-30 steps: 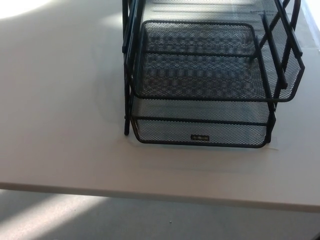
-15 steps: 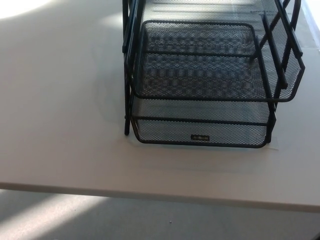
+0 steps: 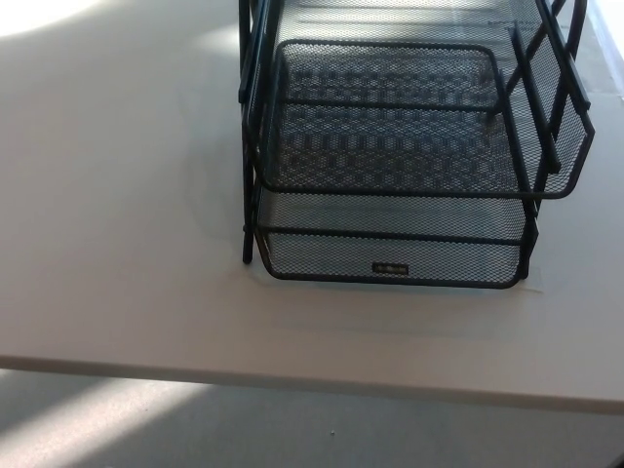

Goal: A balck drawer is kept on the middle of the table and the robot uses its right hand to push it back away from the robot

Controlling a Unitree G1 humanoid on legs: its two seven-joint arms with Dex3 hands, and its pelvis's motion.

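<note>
A black wire-mesh drawer rack (image 3: 400,146) stands on the white table (image 3: 117,244), right of centre and reaching past the top of the picture. Its lowest drawer (image 3: 390,258) sticks out toward me, with a small label on its front wall. A second mesh tray sits above it, and a third level shows at the top edge. Neither of my hands shows in the head view.
The table's front edge (image 3: 292,375) runs across the lower part of the picture, with grey floor (image 3: 195,429) below it. Sunlight patches lie on the table's far left corner and on the floor.
</note>
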